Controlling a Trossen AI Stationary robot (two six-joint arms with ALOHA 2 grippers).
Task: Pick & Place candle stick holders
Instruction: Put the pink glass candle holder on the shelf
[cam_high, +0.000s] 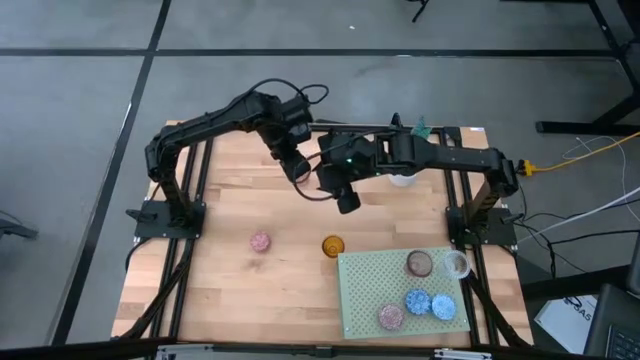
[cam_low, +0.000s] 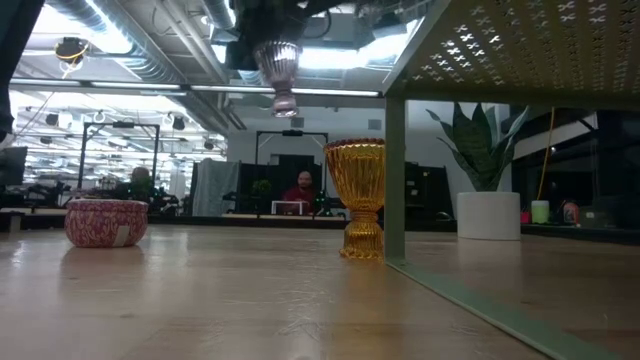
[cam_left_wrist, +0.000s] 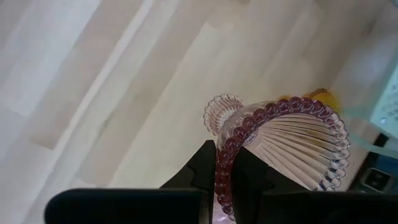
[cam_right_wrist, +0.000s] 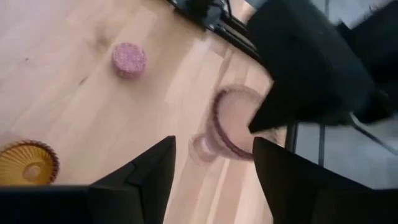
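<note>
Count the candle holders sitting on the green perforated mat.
5: a brown one and a clear one along the mat's far edge, two blue ones nearer, and a pink one at the front. None looks hidden.

i count eight candle stick holders: five on the mat (cam_high: 365, 300), a pink one (cam_high: 260, 242) and an amber one (cam_high: 333, 245) on the table (cam_high: 230, 290), one purple-rimmed glass (cam_left_wrist: 292, 140) in my left gripper (cam_left_wrist: 225, 186). one potted plant (cam_low: 487, 165). two arms.
</note>
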